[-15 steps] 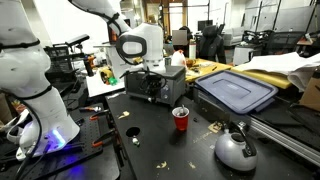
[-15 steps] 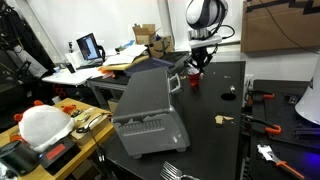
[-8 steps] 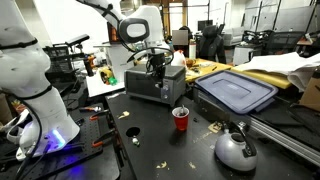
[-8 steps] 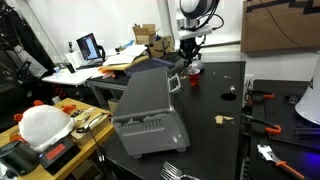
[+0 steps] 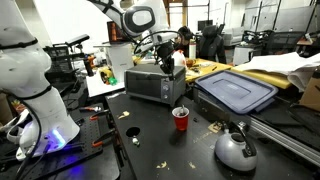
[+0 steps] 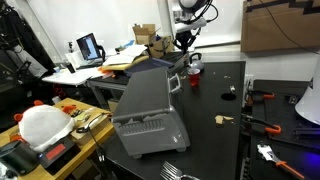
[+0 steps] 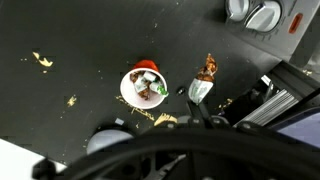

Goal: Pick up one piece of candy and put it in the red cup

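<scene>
Red cup (image 5: 180, 120): upright on black bench (image 5: 150, 135), candy (image 7: 147, 86) inside. Hand (image 5: 165, 60): raised near grey toaster oven (image 5: 148, 86); closed.

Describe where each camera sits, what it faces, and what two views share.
Exterior view: raised, beside the white arm base, facing the toaster oven and red cup; arm and gripper show.
Exterior view: behind the toaster oven, along the black table; gripper shows.
Wrist view: looks straight down into the red cup; blurred gripper parts at bottom.
Shared: all three show the red cup.
</scene>
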Tool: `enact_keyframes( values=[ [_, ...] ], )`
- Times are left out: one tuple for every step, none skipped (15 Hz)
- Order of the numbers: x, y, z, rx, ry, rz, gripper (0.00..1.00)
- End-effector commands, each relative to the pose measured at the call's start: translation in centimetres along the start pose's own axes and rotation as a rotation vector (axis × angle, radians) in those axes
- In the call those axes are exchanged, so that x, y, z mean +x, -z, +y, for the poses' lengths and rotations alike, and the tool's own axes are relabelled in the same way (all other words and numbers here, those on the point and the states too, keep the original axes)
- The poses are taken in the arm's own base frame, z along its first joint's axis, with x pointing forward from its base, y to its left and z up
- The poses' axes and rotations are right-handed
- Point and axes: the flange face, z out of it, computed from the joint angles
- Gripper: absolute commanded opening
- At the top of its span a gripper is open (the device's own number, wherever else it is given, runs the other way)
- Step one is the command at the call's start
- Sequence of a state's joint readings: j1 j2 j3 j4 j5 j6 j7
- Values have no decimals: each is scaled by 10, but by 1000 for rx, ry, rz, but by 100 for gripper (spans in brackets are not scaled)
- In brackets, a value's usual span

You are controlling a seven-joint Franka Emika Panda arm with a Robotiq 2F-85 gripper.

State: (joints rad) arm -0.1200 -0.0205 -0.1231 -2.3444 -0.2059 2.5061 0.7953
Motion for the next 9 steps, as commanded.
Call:
enact_keyframes(
  values=[
    [32,6,8,-42,-53,48,0],
    [40,5,13,-53,-64,59,0],
    [47,3,17,-66,-71,68,0],
    [53,-1,21,-81,-77,71,0],
    [58,-5,23,-96,-84,79,0],
    [61,-10,27,-113,-85,83,0],
    [64,-17,29,-129,-87,83,0],
    [66,-22,30,-145,-91,83,0],
    [67,-29,31,-160,-93,80,0]
  ],
)
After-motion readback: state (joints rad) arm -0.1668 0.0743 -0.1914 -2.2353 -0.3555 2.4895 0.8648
